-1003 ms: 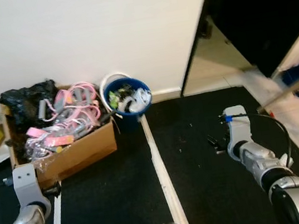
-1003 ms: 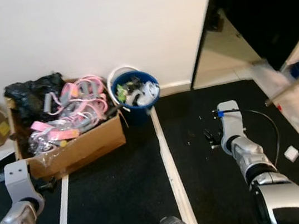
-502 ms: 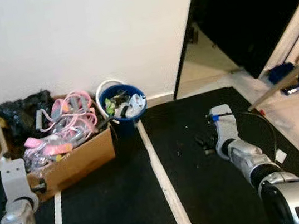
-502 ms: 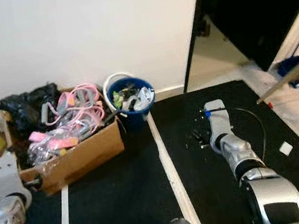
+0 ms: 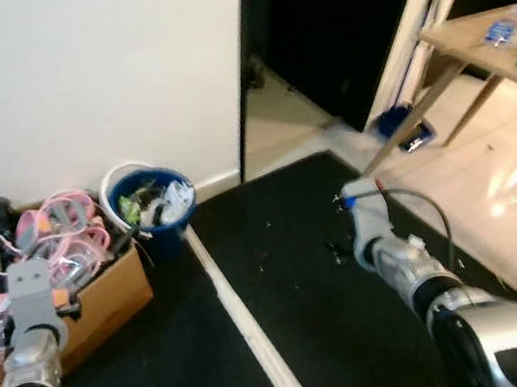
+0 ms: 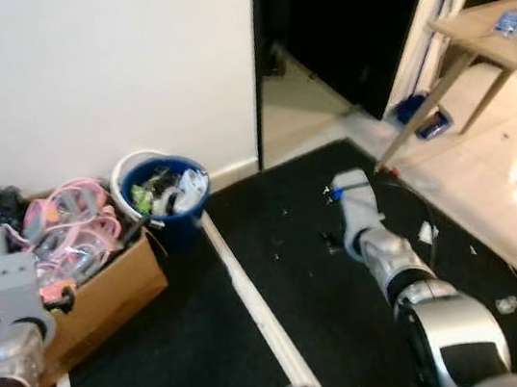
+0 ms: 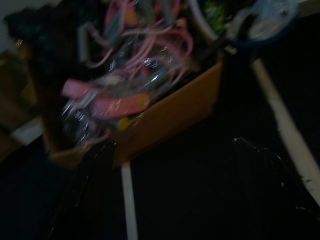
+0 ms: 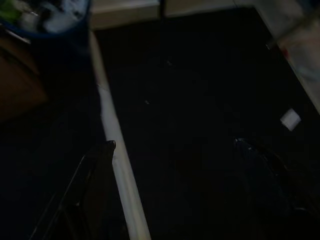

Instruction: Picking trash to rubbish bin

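Note:
A blue rubbish bin (image 5: 151,204) with several bits of trash inside stands against the white wall. A small white scrap (image 6: 427,232) lies by the carpet's right edge, seen as a white scrap (image 8: 290,119) in the right wrist view. Another scrap (image 6: 507,304) lies on the tiles. My right gripper (image 8: 175,143) hangs open over the black carpet, with nothing between its fingers (image 8: 95,185). My left gripper (image 7: 172,143) is open and holds nothing, low in front of the cardboard box (image 7: 170,117).
The cardboard box (image 5: 99,295), holding pink straps and plastic, sits left of the bin. A white strip (image 5: 244,327) crosses the black carpet. Behind is a dark doorway (image 5: 332,36). A wooden table (image 5: 498,36) stands on pale tiles at right.
The camera has swung to the right, so the bin and box now sit further left and the table and tiles have come into view. Both arms have shifted and risen a little.

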Controlling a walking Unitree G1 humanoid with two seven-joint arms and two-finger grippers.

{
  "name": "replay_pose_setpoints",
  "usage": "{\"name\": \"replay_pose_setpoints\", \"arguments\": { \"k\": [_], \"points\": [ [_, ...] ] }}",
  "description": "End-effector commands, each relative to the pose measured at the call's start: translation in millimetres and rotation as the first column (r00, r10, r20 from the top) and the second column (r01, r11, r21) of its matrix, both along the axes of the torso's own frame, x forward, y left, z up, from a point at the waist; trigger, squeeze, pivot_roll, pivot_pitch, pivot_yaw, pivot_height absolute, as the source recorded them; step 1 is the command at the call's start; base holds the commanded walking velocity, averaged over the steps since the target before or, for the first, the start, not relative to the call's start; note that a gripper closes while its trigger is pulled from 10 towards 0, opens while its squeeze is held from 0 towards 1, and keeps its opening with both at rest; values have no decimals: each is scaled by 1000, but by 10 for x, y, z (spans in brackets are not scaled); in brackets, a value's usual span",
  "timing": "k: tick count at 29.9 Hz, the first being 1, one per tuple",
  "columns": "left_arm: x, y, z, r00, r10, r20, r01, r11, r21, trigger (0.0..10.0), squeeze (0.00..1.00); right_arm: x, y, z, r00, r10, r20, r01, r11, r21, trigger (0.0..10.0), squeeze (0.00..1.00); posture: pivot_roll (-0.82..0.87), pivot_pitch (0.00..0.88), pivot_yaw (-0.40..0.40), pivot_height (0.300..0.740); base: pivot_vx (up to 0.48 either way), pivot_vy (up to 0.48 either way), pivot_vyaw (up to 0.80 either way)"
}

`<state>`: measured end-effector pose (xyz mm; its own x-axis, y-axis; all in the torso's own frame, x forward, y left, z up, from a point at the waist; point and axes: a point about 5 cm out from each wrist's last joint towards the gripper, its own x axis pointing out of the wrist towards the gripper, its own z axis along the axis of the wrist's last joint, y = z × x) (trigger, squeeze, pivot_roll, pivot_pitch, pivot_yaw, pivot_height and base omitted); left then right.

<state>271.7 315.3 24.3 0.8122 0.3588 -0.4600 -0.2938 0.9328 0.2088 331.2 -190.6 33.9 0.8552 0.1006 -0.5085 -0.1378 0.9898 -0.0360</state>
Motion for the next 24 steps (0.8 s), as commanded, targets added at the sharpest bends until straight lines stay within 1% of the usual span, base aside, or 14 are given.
{"name": "replay_pose_setpoints", "arguments": {
  "k": [1, 5, 6, 9, 11, 12, 16, 18, 19, 20, 21, 22, 23, 24],
  "points": [
    [51, -107, -16, 1000, -23, 10, 23, 999, -29, 10000, 0, -25, -82, -15, 1000, -22, -4, 22, 999, -24, 10000, 0, -54, 0, -37, 740, 0, 0, 0],
    [105, -133, 43, 996, -17, 86, 23, 997, -70, 10000, 0, -7, -212, 44, 998, -58, 34, 60, 997, -48, 10000, 0, -54, 0, -37, 740, 0, 0, 0],
    [158, -132, 131, 986, -33, 163, 47, 995, -86, 10000, 0, 56, -295, 158, 993, -79, 84, 83, 995, -48, 10000, 0, -60, 0, -35, 740, 0, 0, 0],
    [272, -122, 412, 917, -83, 389, 135, 985, -108, 10000, 0, 263, -490, 593, 955, -129, 266, 127, 992, 26, 10000, 0, -66, 0, -36, 740, 0, 0, 0],
    [282, -129, 457, 899, -95, 427, 155, 982, -107, 10000, 0, 305, -506, 694, 943, -124, 310, 117, 992, 41, 10000, 0, -66, 0, -36, 740, 0, 0, 0],
    [282, -129, 457, 899, -95, 427, 155, 982, -107, 10000, 0, 305, -506, 694, 943, -124, 310, 117, 992, 41, 10000, 0, -66, 0, -36, 740, 0, 0, 0],
    [250, -298, 571, 800, -181, 572, 265, 962, -67, 10000, 0, 388, -488, 1021, 862, -76, 502, 31, 995, 97, 10000, 0, -77, 0, -28, 740, 0, 0, 0],
    [231, -354, 582, 779, -203, 593, 289, 956, -52, 10000, 0, 387, -477, 1057, 843, -73, 533, 18, 994, 108, 10000, 0, -76, 0, -30, 740, 0, 0, 0],
    [175, -570, 651, 709, -275, 650, 357, 934, 6, 10000, 0, 350, -349, 1116, 785, -20, 620, -44, 995, 89, 10000, 0, -73, 0, -33, 740, 0, 0, 0],
    [175, -570, 651, 709, -275, 650, 357, 934, 6, 10000, 0, 350, -349, 1116, 785, -20, 620, -44, 995, 89, 10000, 0, -73, 0, -33, 740, 0, 0, 0],
    [148, -680, 696, 671, -304, 676, 385, 922, 32, 10000, 0, 319, -271, 1138, 754, 6, 657, -80, 993, 83, 10000, 0, -71, 0, -36, 740, 0, 0, 0],
    [148, -680, 696, 671, -304, 676, 385, 922, 32, 10000, 0, 319, -271, 1138, 754, 6, 657, -80, 993, 83, 10000, 0, -71, 0, -36, 740, 0, 0, 0],
    [127, -827, 763, 624, -325, 710, 419, 907, 46, 10000, 0, 269, -137, 1186, 713, 26, 701, -120, 989, 86, 10000, 0, -71, 0, -34, 740, 0, 0, 0],
    [127, -827, 763, 624, -325, 710, 419, 907, 46, 10000, 0, 269, -137, 1186, 713, 26, 701, -120, 989, 86, 10000, 0, -71, 0, -34, 740, 0, 0, 0]
  ]
}}
